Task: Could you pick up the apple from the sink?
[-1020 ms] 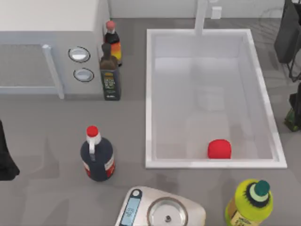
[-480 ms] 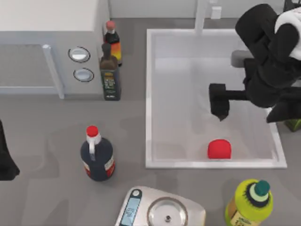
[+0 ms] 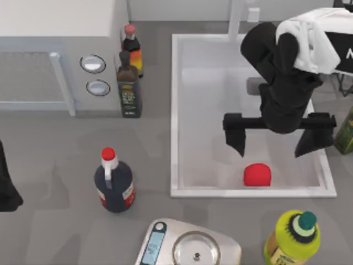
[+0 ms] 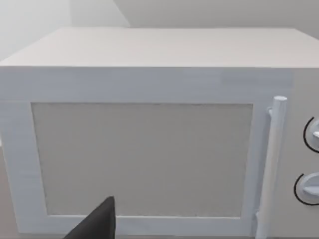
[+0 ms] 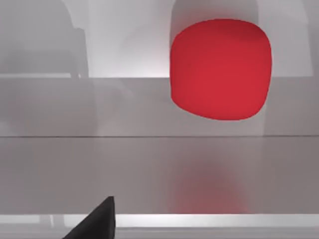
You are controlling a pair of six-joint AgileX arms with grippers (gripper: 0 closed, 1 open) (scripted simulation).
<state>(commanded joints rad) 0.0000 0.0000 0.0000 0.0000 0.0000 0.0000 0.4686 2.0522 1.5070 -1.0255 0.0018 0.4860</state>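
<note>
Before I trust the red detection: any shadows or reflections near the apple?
Top view: the right tool throws a soft shadow on the sink floor above the apple. Right wrist view: a faint red reflection lies under the apple.

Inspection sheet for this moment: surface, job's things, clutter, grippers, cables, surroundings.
Surface: grey table.
Job's things: apple lies in the sink, by its near wall, ungrasped.
Clutter: red-capped dark bottle, two bottles by the microwave, scale, yellow-green bottle.
Grippers: right gripper open over the sink, above the apple, fingers wide apart; left arm parked at the table's left edge.
Cables: thin dark cables at the table's right edge.
Surroundings: white faucet at the sink's far end.
</note>
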